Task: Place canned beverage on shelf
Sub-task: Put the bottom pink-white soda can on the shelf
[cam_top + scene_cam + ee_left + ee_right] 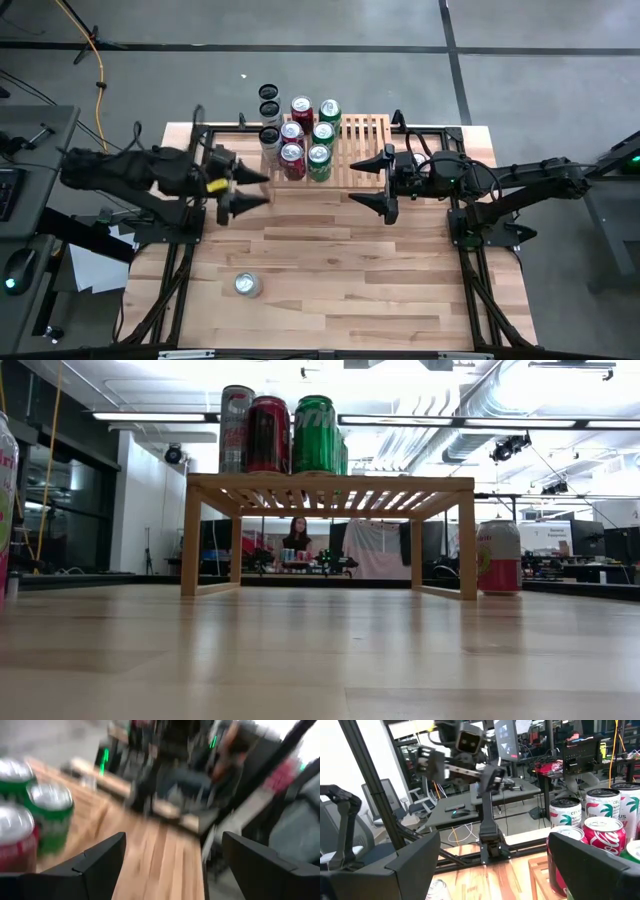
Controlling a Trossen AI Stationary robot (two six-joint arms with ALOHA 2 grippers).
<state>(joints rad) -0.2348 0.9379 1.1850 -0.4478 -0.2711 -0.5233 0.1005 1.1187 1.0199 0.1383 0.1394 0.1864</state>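
Left gripper (243, 190): nearest the overhead camera, it hovers above the table just left of the shelf; fingers spread wide, holding and touching nothing.
Right gripper (372, 182): level with its partner at the shelf's right end, over bare slats; fingers likewise spread and empty.
Loose can (247, 285): one of two cans standing alone on the table (350, 290), upright, silver lid toward the camera, so its long axis is vertical.
Key relation: from the left gripper the loose can lies at about 6 o'clock in the overhead view, well apart; from the right gripper it lies at about 8 o'clock and farther still. The left arm is judged the nearer and better placed.
Shelf (362, 150): low light-wood rack at the 12 o'clock side of the table; its left part carries three red cans (292, 150) and three green cans (322, 138) in two rows, its right part is bare.
Other cans: three pale cans (269, 113) stand in a line at the shelf's left end, toward 12 o'clock; they rest on the shelf.
Free slot: the bare slats at the 3 o'clock end appear the natural destination.
Coming move, as judged: the left gripper swings toward 6 o'clock, descends, and closes across the can's round side.
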